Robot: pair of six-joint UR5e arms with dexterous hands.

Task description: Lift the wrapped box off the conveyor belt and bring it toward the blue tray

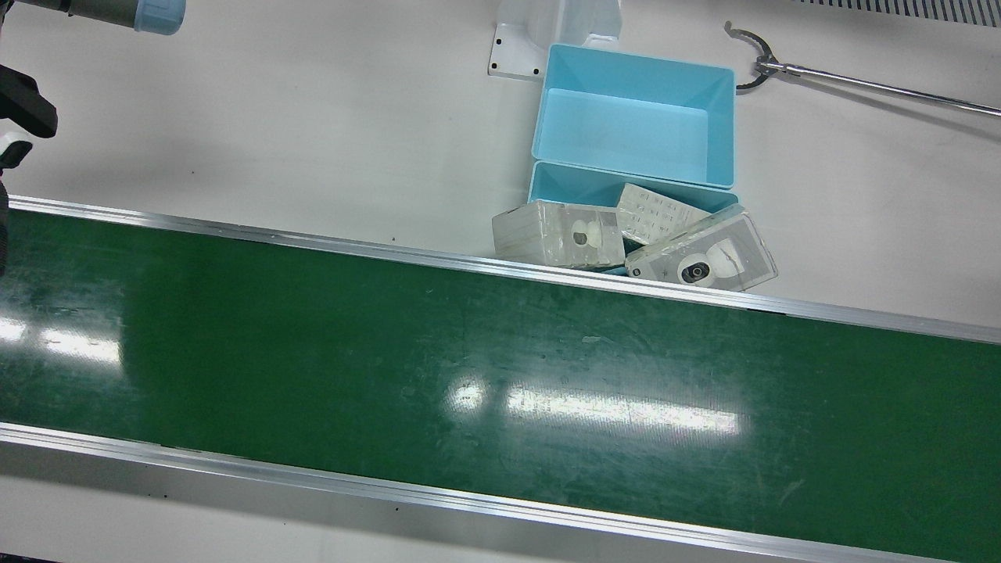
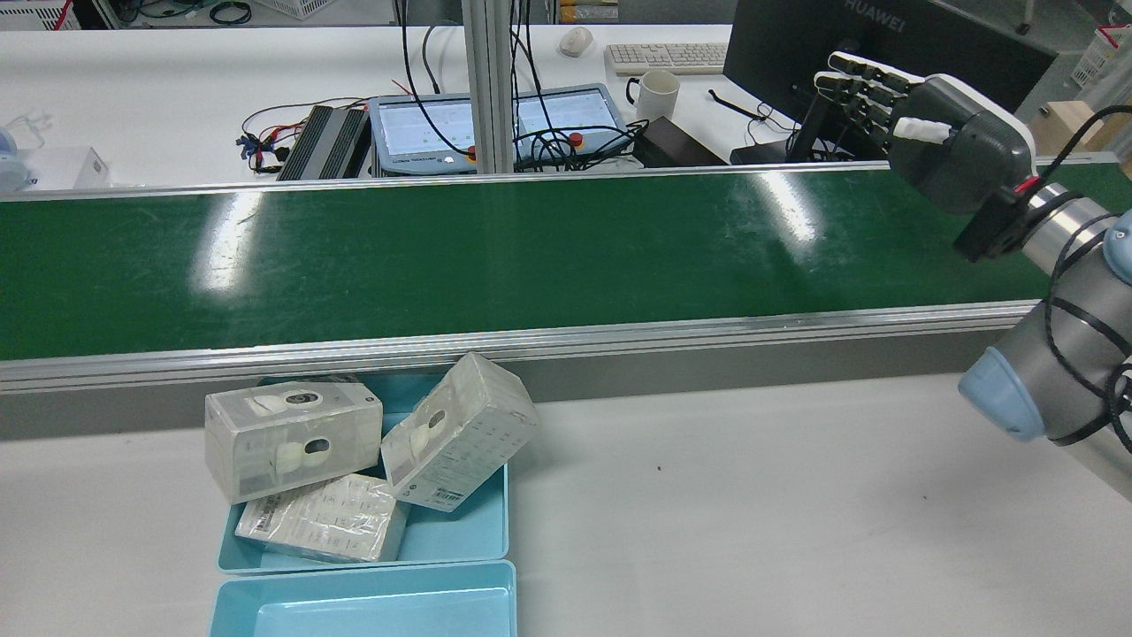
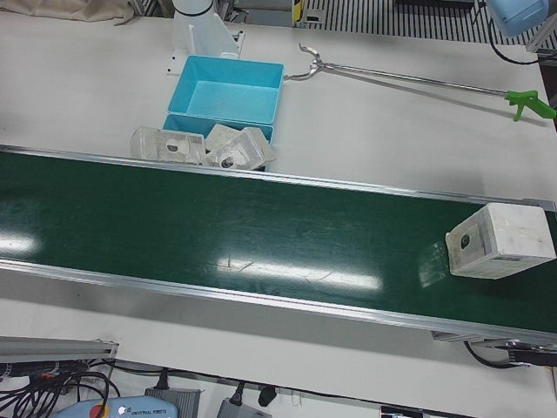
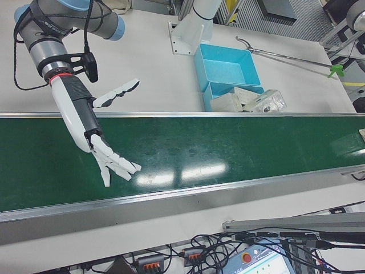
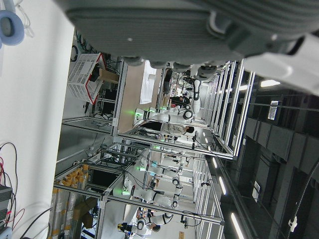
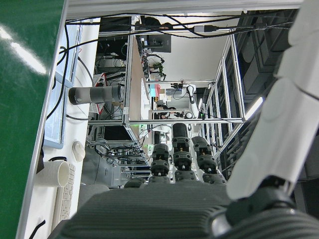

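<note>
The belt (image 3: 218,235) crosses the worktop (image 2: 752,495). The right hand (image 4: 100,145) hangs over it, fingers spread, holding nothing. The tray (image 1: 633,117) sits far off to the hand's left, beside the belt. The box (image 3: 500,242) rides the belt's far end, well apart from the hand. The left hand is raised, open and empty.
</note>
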